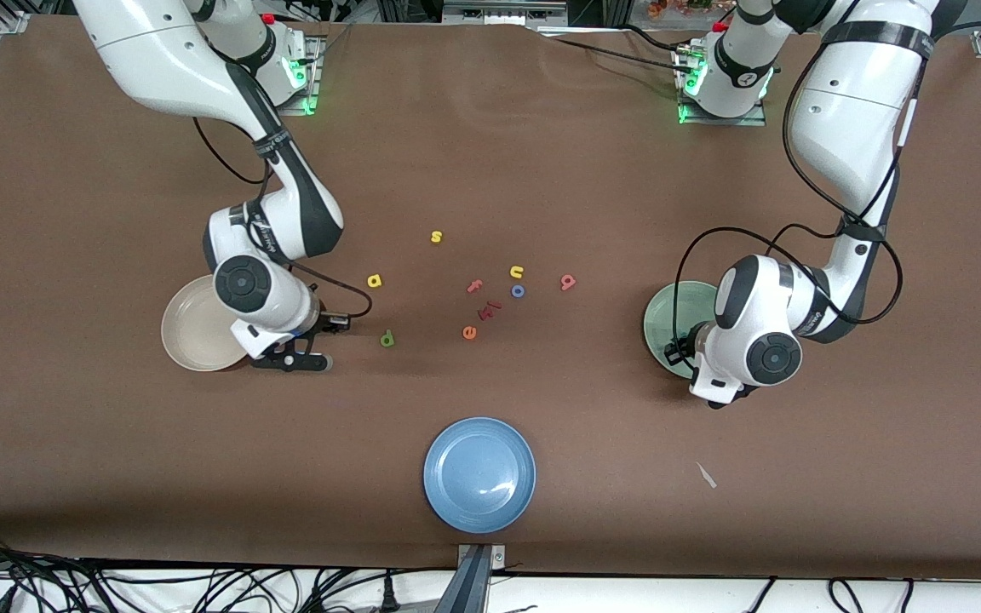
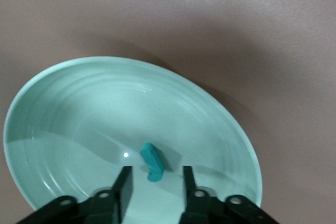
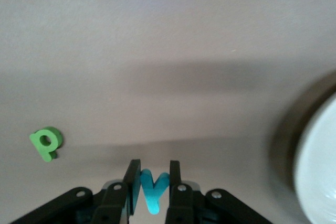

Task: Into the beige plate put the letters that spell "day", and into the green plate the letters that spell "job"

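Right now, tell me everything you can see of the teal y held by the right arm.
The small teal foam letter y is pinched between the two black fingers of the right pincer, which is shut on it. Its forked arms stick out past the fingertips. It looks soft, matte and undamaged. It hangs over the brown table, beside the round cream-beige plate, not in it yet.

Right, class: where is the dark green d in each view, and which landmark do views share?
Front view: dark green d on the table between beige plate and orange e.
Left wrist view: not in it.
Right wrist view: d on bare table, off the plate.
Shared landmark, front and right wrist: the beige plate.
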